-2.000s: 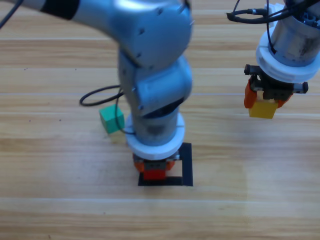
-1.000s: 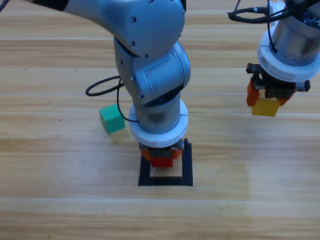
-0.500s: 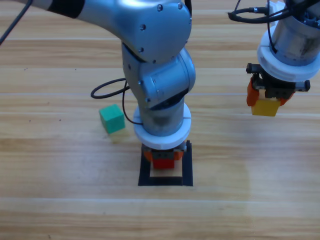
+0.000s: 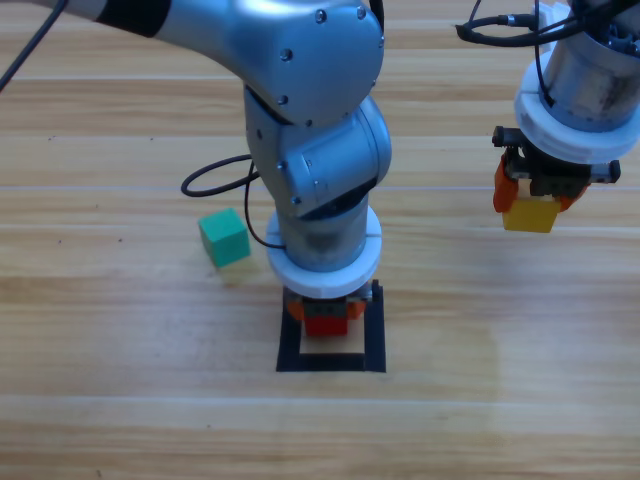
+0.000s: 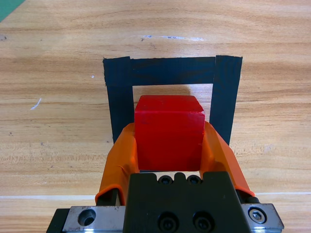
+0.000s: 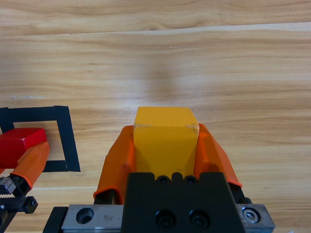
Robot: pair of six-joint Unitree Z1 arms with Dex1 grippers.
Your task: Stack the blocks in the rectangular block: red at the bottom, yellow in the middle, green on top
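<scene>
The stack has no finished layer yet, but the first block is almost in place. The left gripper (image 4: 325,318) is squeezing the red cube (image 5: 168,130) between its two orange jaws, and the cube sits over the wood in the middle of the black tape square (image 5: 123,96), with the far strip of tape just past the jaws' tips. I cannot tell if the red cube is resting on the wood or hanging a tiny bit above it (the jaws hide its bottom edge). The right gripper (image 4: 533,205) waits well off to the side of the square, and its jaws are pinched on the yellow cube (image 6: 165,139), which is held up off the table. The green cube (image 4: 223,237) sits alone on the wooden table (image 4: 100,330), out past the left arm and not between anyone's jaws. So what is left, I think, is this: the left jaws need to let go of red and move away, then yellow goes on top of red, and then someone has to fetch green and put it on the very top. That is most of the job, and each new block must land straight or the little tower could tip.
</scene>
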